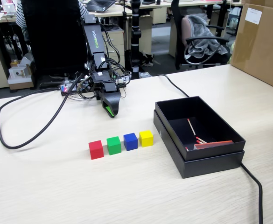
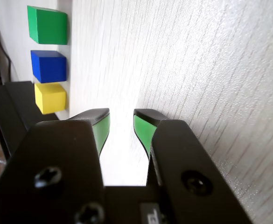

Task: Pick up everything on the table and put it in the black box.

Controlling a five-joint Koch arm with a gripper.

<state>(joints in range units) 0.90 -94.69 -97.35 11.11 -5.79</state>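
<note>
Four matte cubes (image 1: 121,143), red, green, blue, yellow, sit in a row; the jaws (image 2: 122,122) stand parted, empty.

In the fixed view, four cubes (image 1: 121,143) sit in a row on the desk (image 1: 57,186) before the claw (image 1: 110,112); the box (image 1: 199,135) lies to its right.

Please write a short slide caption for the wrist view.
Open claw above pale wood-grain table, empty; matte green, blue, yellow cubes beside.
</note>
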